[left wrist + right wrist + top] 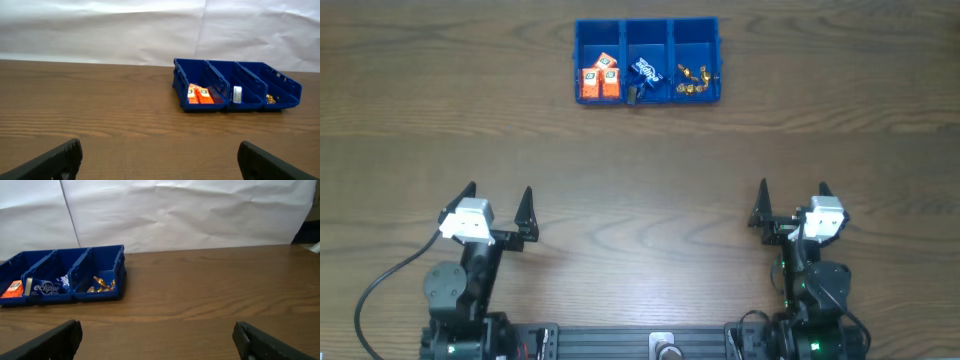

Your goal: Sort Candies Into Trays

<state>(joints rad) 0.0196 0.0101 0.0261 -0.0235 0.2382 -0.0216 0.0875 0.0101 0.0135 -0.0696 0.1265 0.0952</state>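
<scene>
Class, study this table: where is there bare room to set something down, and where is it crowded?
The table is bare between the blue tray and the left gripper and right gripper, between those two grippers, and on either side of the tray. Crowded: the tray itself, holding orange candies, blue packs and gold candies.

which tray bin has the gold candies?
Rightmost bin in the top view holds the gold candies; middle has blue packs, left has orange packs.

Top view: overhead, looking down on brown wooden table [640, 160]. Wrist views: low, both facing distant blue three-compartment tray [180, 85].
</scene>
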